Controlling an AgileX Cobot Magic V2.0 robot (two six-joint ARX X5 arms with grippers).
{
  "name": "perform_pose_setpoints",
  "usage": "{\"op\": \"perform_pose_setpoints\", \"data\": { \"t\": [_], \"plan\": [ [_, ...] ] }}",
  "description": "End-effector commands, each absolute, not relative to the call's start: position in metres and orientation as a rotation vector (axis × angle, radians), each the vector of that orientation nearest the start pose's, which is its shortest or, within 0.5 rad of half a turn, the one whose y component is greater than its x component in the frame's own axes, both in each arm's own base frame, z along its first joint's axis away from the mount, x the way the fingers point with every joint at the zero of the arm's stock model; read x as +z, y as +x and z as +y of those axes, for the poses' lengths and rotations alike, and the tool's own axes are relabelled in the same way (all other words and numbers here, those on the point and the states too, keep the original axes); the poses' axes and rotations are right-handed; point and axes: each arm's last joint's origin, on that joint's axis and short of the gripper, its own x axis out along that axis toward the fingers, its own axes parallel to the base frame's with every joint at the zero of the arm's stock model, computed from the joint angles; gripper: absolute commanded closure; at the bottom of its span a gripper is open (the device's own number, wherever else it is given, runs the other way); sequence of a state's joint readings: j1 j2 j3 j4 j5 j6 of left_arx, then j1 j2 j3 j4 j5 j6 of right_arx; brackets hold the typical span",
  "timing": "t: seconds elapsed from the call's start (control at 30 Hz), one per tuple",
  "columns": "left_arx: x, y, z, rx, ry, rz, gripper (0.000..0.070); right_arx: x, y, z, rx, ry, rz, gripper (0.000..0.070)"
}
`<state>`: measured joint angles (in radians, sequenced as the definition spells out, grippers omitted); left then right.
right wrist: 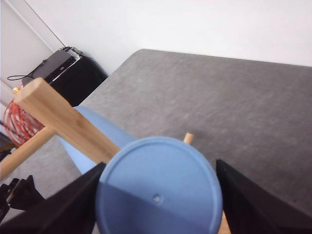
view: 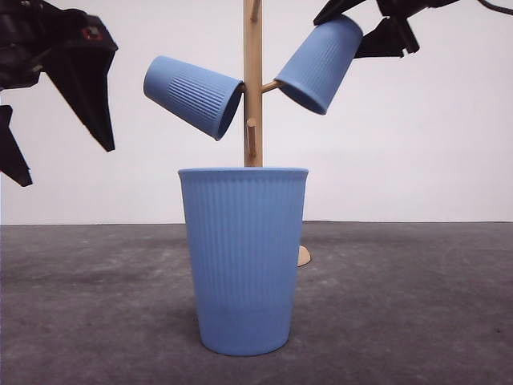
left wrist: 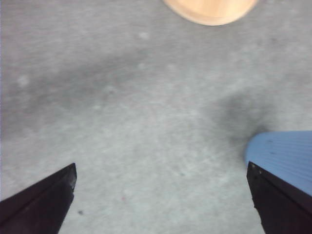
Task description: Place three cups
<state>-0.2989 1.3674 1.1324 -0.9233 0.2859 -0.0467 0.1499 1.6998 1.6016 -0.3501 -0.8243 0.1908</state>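
Two of the three cups hang already on the wooden rack [view: 253,80], so the step in hand appears to be the second hanging. The left cup [view: 195,95] sits tilted on a peg in the upper left-centre of the front view. The right cup [view: 321,62] is tilted on a peg [view: 271,85] in the upper centre-right, with the right gripper [view: 377,28] at its base. In the right wrist view its fingers [right wrist: 248,200] stand on both sides of the cup's flat base [right wrist: 158,187], but whether they press it or are just apart cannot be told.

The third cup [view: 244,258] stands upright on the desk [view: 417,305], in the lower centre of the front view, in front of the rack.

The left gripper [view: 56,88] hangs in the upper left of the front view, fingers [left wrist: 44,200] spread wide and holding nothing.

Probably the next move calls for the right gripper to let go cleanly and draw away without pulling the cup off its peg; then the standing cup needs a grasp.

The cups are matte blue, tapered, with fine vertical ribs, plain rim and no handle.
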Motion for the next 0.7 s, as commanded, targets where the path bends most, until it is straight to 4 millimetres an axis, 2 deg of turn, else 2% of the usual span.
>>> {"op": "perform_pose_setpoints", "data": {
  "t": [0.0,0.07,0.17,0.2,0.47,0.57,0.67],
  "plan": [
    [0.279,0.246,-0.086,-0.497,-0.041,1.175,0.0034,0.359,0.382,0.082,0.917,0.334,0.536,0.0349],
    [0.279,0.246,-0.086,-0.497,-0.041,1.175,0.0034,0.359,0.382,0.082,0.921,0.327,0.533,0.0268],
    [0.279,0.246,-0.086,-0.497,-0.041,1.175,0.0034,0.359,0.382,0.083,0.924,0.324,0.53,0.0093],
    [0.279,0.246,-0.086,-0.497,-0.041,1.174,0.0034,0.359,0.382,0.083,0.923,0.326,0.53,0.0067],
    [0.278,0.246,-0.086,-0.512,-0.051,1.182,0.0034,0.364,0.383,0.073,0.936,0.344,0.511,0.0012],
    [0.279,0.245,-0.087,-0.564,-0.085,1.186,0.0034,0.374,0.376,0.06,0.943,0.351,0.495,0.0011],
    [0.28,0.244,-0.091,-0.658,-0.143,1.191,0.0034,0.393,0.362,0.043,0.907,0.332,0.442,0.0008]
  ]
}}
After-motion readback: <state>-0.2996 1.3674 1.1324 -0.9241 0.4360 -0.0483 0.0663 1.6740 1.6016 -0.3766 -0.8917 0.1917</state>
